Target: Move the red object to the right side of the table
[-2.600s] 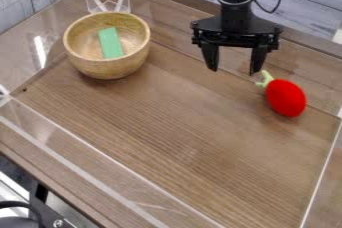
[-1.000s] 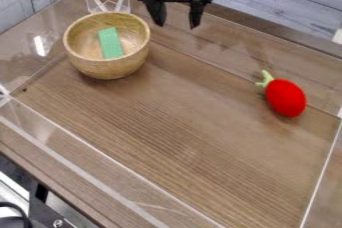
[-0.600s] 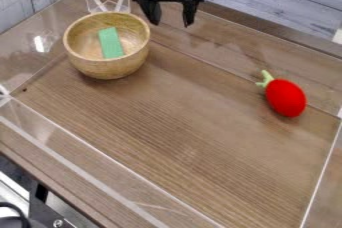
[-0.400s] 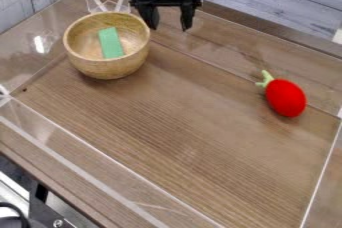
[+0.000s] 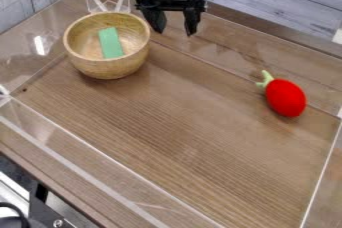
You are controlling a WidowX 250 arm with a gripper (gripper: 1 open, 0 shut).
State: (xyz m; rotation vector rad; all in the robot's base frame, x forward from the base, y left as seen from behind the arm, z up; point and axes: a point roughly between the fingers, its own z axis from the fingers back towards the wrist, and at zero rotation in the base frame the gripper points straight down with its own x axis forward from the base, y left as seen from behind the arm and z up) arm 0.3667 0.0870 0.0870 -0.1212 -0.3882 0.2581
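1. The red object [image 5: 283, 97] is lying on the right side of the table [image 5: 187, 142], close to the right-hand clear wall, with its short green stem pointing up and to the left. Nothing is touching it.
2. The bare wood grain is stretching out all around it, and a wide empty span is separating it from everything on the left half.
3. The gripper [image 5: 174, 24] is hanging at the far edge of the table, left of centre and well apart from the red object. Its dark fingers [image 5: 159, 23] are pointing down and spreading wide, and they are gripping nothing at all.
4. Just to the left of and nearer than the gripper, a wooden bowl [image 5: 83, 65] is sitting in the far-left part of the table.
5. A green block [image 5: 110, 42] is lying inside that bowl, resting flat on its bottom.
6. The low clear acrylic wall [image 5: 80, 162] is running round the tabletop, catching light along the near-left edge and the far-left corner.
7. Beyond the far edge, pale grey planks [image 5: 267, 2] are showing behind the arm.
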